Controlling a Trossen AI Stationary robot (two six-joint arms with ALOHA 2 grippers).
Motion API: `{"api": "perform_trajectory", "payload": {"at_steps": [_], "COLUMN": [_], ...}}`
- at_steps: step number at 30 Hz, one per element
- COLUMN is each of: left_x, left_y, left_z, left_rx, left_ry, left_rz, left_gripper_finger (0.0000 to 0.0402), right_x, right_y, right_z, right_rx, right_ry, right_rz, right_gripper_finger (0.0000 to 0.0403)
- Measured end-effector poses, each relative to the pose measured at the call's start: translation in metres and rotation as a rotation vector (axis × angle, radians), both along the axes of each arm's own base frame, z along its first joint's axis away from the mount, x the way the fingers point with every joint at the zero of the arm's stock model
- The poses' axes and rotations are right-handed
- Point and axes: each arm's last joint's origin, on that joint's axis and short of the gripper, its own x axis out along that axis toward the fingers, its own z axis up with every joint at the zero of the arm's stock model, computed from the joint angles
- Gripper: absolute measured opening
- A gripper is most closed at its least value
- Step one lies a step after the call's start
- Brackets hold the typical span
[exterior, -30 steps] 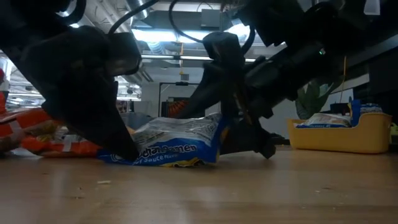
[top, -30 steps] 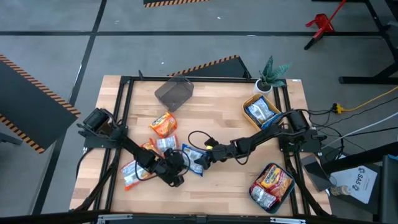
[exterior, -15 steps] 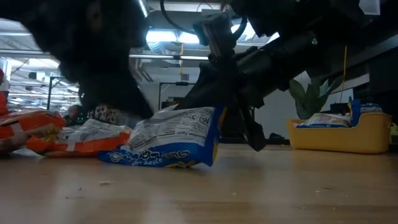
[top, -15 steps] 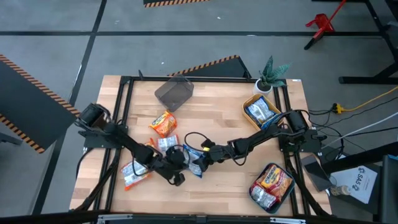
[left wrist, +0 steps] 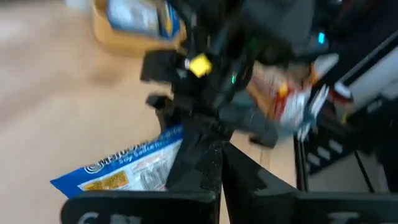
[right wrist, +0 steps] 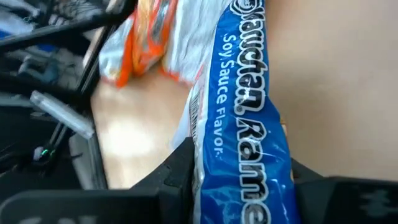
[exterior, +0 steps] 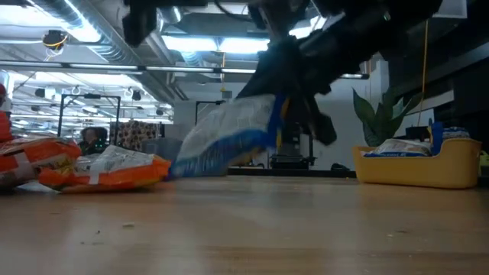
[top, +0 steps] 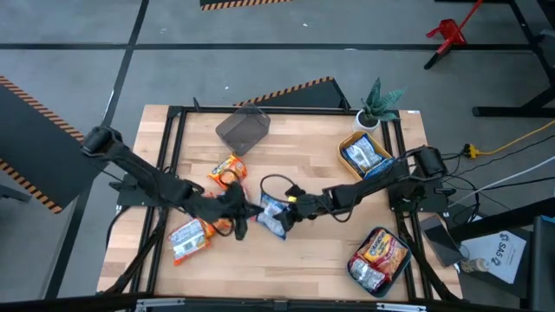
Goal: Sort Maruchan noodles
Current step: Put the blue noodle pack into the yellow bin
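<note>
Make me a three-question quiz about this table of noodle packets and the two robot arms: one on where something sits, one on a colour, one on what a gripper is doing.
1. Where is the potted plant?
A. at a far corner of the table
B. table middle
C. in the grey bin

2. What colour edges the lifted packet?
A. green
B. blue
C. purple

3. The right gripper is:
A. wide open, empty
B. out of sight
C. shut on the packet

Answers: 1 A, the high view shows it at that corner. 2 B, blue band in the right wrist view. 3 C, the packet hangs off the wood.
</note>
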Motion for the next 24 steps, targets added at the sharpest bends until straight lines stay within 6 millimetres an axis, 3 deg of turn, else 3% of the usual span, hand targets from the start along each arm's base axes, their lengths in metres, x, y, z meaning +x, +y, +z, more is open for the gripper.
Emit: {"api": "perform_trajectory", "payload": {"at_steps": [5,11,16,24], "left_x": [-0.014,-0.024,-0.03,-0.035], "left_y": [0.013,0.02,0.026,0.041], "left_z": [0.026,0.041,0.05,0.061], "left_rx": [0.067,0.074,0.042,0.0], "left_ry": [-0.094,-0.15,-0.191,-0.235], "left_rz": [0.084,0.135,0.152,0.178], "left_gripper_finger": [0.0,0.0,0.0,0.0], "right_x": [-0.009,-0.032,-0.063,-0.129], "right_y": [-0.023,-0.063,-0.097,-0.14], "right_z": [0.031,0.076,0.108,0.149], "right_rx": [-0.066,-0.165,-0.261,-0.371], "right_ry": [-0.013,-0.028,-0.003,0.065], "right_rz": [-0.043,-0.119,-0.215,-0.416], "right_gripper_finger": [0.0099,0.0101,0.0102,0.0103]}}
